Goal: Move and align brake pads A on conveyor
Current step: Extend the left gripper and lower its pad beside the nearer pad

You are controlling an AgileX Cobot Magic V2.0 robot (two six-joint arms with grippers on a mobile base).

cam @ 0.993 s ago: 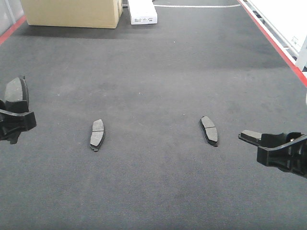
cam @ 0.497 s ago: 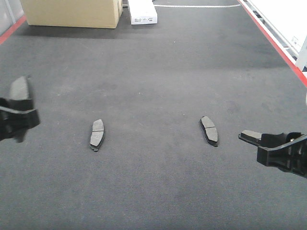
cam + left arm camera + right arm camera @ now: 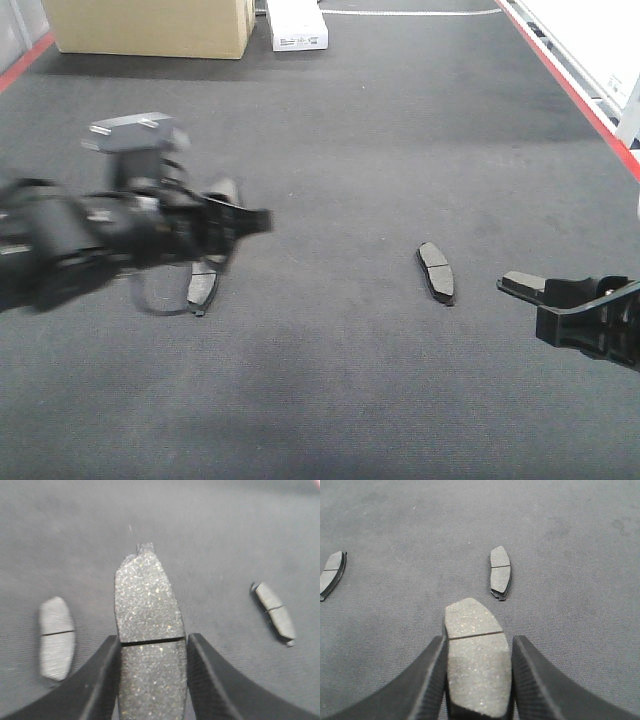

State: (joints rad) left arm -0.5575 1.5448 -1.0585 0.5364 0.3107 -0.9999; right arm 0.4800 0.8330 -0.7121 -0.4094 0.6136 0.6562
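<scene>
The conveyor is a dark grey felt belt with red side edges. Two brake pads A lie flat on it, one at left and one at right. My left gripper, blurred with motion, hangs over the left pad and is shut on a third pad, its jaws pressed against both long sides. My right gripper sits low at the right edge, shut on a fourth pad. The lying pads also show in the left wrist view and the right wrist view.
A cardboard box and a small white box stand at the belt's far end. A red edge strip and a white surface run along the right side.
My left arm has swung from the left edge rightward to above the left lying pad, carrying its pad. The right arm and both lying pads have not moved.
</scene>
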